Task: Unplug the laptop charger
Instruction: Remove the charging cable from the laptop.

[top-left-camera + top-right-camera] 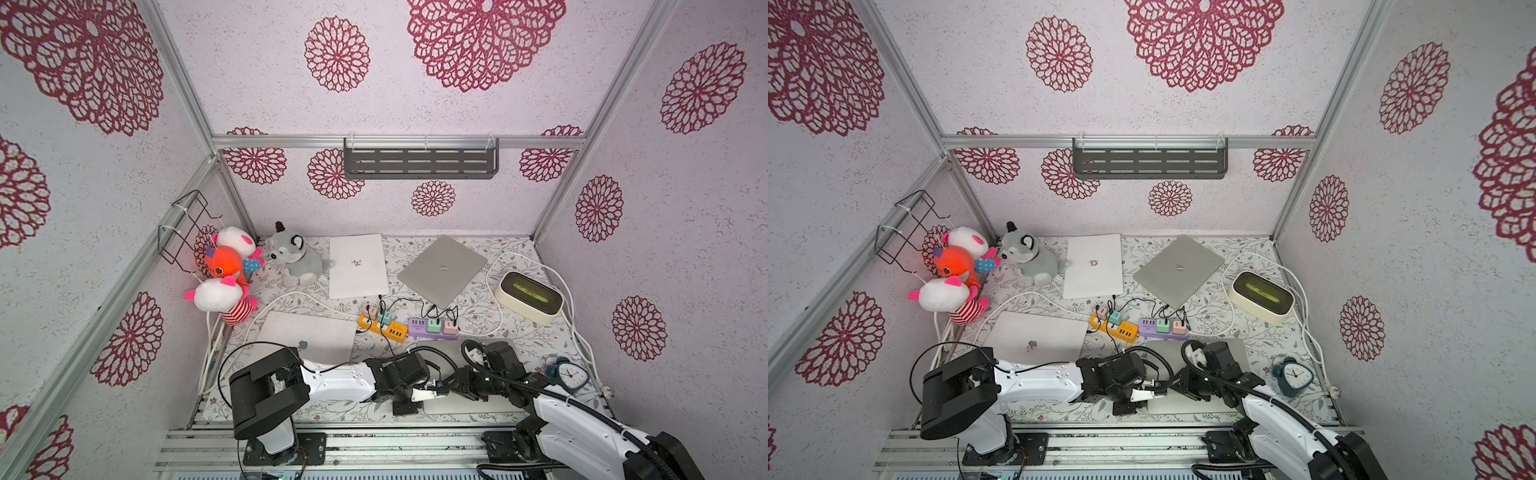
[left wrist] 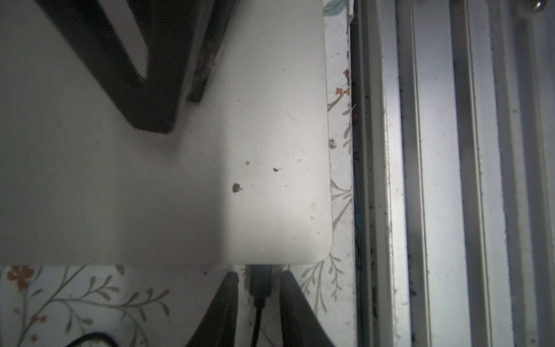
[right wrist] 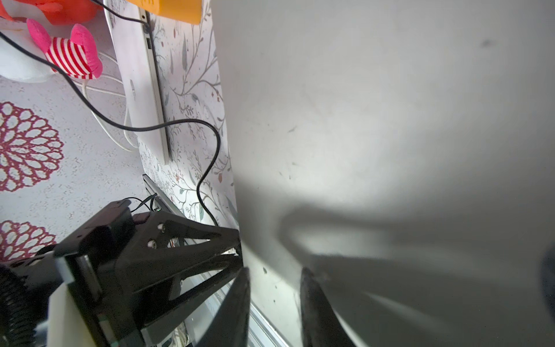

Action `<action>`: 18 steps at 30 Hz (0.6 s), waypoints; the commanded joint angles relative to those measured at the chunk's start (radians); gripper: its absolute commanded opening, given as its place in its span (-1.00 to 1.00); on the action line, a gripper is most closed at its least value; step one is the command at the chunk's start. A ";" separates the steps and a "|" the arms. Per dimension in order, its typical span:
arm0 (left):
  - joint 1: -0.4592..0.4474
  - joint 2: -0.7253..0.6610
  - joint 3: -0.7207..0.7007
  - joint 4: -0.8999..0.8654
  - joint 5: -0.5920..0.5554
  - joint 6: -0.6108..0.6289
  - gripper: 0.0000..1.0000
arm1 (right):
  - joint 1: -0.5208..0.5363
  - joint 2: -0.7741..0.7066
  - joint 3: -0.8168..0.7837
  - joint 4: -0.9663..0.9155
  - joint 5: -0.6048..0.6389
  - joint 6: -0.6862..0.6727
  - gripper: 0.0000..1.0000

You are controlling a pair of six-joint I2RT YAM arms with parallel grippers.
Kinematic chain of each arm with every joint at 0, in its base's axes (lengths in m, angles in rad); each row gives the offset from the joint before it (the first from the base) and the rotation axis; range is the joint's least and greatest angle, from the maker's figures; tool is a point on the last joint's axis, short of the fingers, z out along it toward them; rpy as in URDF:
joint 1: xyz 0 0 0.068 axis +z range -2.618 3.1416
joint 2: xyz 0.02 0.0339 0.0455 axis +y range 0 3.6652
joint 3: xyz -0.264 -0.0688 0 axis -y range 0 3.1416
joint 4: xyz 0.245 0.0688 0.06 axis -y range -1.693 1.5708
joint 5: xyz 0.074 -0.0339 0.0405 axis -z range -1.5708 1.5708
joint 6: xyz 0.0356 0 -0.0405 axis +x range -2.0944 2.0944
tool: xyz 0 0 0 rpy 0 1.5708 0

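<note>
**Colour and Pattern Findings**

Far and side surfaces: pale lilac textured walls (image 1: 395,104) printed with crimson lace rosettes. White table cover (image 1: 473,299): grey-green leaf sprigs, small orange flowers.

Far left: neon-orange plush toy (image 1: 224,262); white plush toy (image 1: 218,296) with pink ears and a red-and-white striped body; grey-and-white plush husky (image 1: 295,259).

Centre: orange power strip (image 1: 382,326), lilac power strip (image 1: 432,327).

Right: cream box (image 1: 528,297) with a dark top; teal alarm clock (image 1: 570,375).

Near: matte silver laptop lid (image 2: 150,195), black charger plug (image 2: 260,281).
</note>
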 commanded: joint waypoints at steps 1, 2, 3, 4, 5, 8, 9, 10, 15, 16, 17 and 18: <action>0.015 0.012 0.009 0.029 0.023 0.003 -0.44 | 0.003 0.008 -0.013 0.029 -0.016 0.002 -0.39; 0.015 0.014 0.009 0.029 0.024 0.004 -0.45 | 0.004 0.013 -0.014 0.032 -0.019 0.002 -0.39; 0.015 0.015 0.010 0.029 0.024 0.004 -0.45 | 0.003 0.017 -0.015 0.034 -0.020 0.000 -0.39; 0.015 0.018 0.012 0.029 0.024 0.004 -0.46 | 0.003 0.019 -0.014 0.034 -0.019 0.001 -0.40; 0.015 0.020 0.014 0.029 0.026 0.005 -0.47 | 0.004 0.017 -0.015 0.033 -0.019 -0.001 -0.40; 0.015 0.031 0.023 0.022 0.030 0.010 -0.50 | 0.003 0.011 -0.015 0.031 -0.018 -0.001 -0.39; 0.016 0.035 0.026 0.020 0.029 0.011 -0.50 | 0.003 0.010 -0.016 0.031 -0.016 -0.001 -0.39; 0.015 0.036 0.027 0.018 0.031 0.012 -0.50 | 0.003 0.011 -0.016 0.031 -0.018 -0.001 -0.39; 0.016 0.041 0.032 0.013 0.032 0.013 -0.55 | 0.004 0.023 -0.017 0.031 -0.019 -0.012 -0.40; 0.015 0.041 0.032 0.011 0.032 0.012 -0.56 | 0.005 0.028 -0.017 0.034 -0.019 -0.011 -0.40; 0.015 0.041 0.032 0.010 0.032 0.012 -0.57 | 0.003 0.029 -0.019 0.037 -0.020 -0.012 -0.40; 0.015 0.041 0.032 0.008 0.031 0.011 -0.58 | 0.004 0.031 -0.019 0.039 -0.022 -0.012 -0.40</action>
